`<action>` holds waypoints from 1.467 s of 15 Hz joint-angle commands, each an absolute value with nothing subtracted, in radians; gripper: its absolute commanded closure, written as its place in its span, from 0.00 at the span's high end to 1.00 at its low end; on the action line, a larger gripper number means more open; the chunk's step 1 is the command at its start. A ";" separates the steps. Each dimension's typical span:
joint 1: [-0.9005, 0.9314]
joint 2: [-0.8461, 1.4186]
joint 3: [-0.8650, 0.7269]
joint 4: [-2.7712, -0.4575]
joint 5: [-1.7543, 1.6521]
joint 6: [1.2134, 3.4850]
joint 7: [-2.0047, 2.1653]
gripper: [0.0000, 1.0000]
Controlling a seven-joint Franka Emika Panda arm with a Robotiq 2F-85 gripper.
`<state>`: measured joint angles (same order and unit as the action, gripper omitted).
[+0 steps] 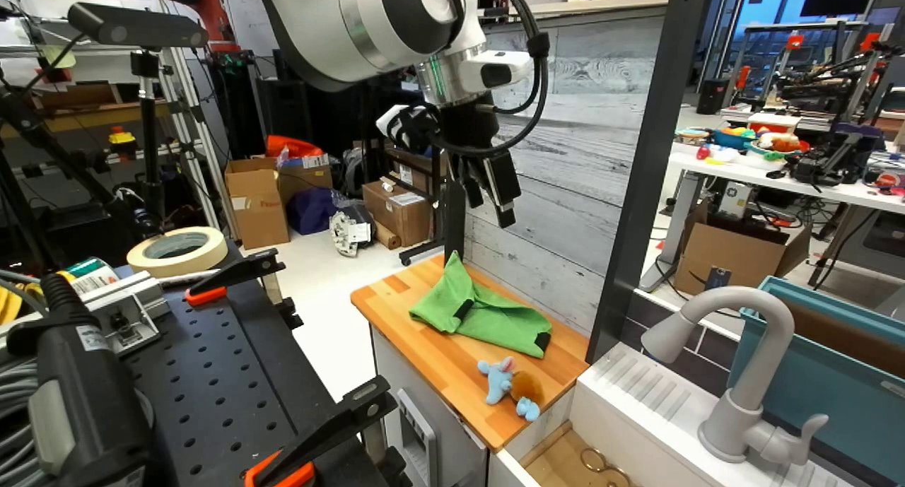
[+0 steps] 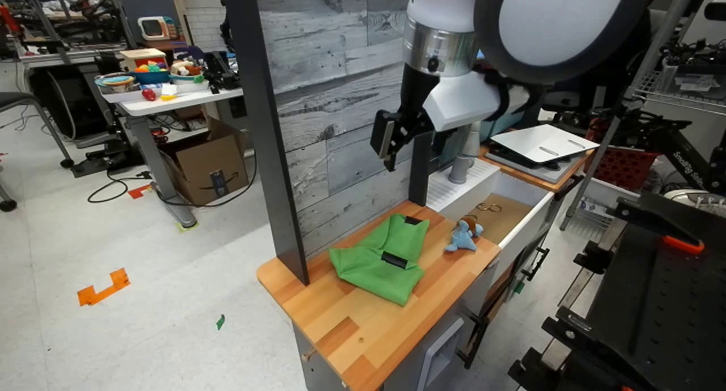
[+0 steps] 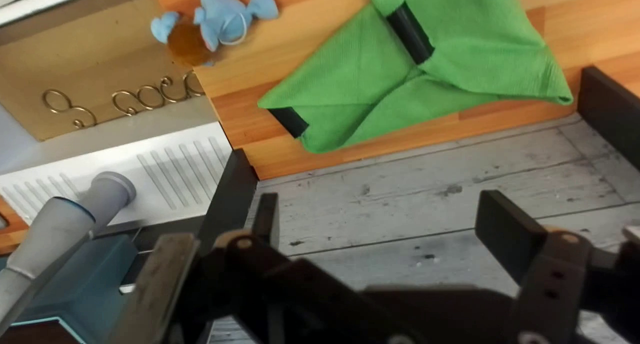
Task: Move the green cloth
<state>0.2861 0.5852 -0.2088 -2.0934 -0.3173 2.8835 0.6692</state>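
The green cloth lies crumpled and partly folded on the wooden counter, with black patches on it. It shows in both exterior views [image 1: 488,319] [image 2: 363,266] and at the top of the wrist view [image 3: 465,49]. The wooden counter [image 1: 406,289] reaches past the cloth on several sides. My gripper [image 1: 491,210] hangs in the air above the counter, well apart from the cloth. It also shows high over the counter in an exterior view [image 2: 387,152]. In the wrist view my gripper [image 3: 377,206] has its fingers wide apart with nothing between them.
A blue and brown plush toy [image 1: 499,382] lies beside the cloth near the sink [image 2: 530,215]. A grey faucet [image 1: 760,360] stands at the sink. A grey wood-look wall panel [image 2: 340,124] with dark posts [image 2: 266,152] rises along the counter's back edge. A teal bin [image 1: 813,374] stands behind the faucet.
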 commanded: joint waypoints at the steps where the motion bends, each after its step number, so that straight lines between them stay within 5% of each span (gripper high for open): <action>1: 0.392 0.697 -0.314 -2.055 -0.275 3.024 0.733 1.00; 22: 0.196 1.032 -0.089 -1.729 -0.017 2.852 0.329 1.00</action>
<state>0.2250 0.9817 -0.1247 -1.8073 -0.0607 2.8758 0.3785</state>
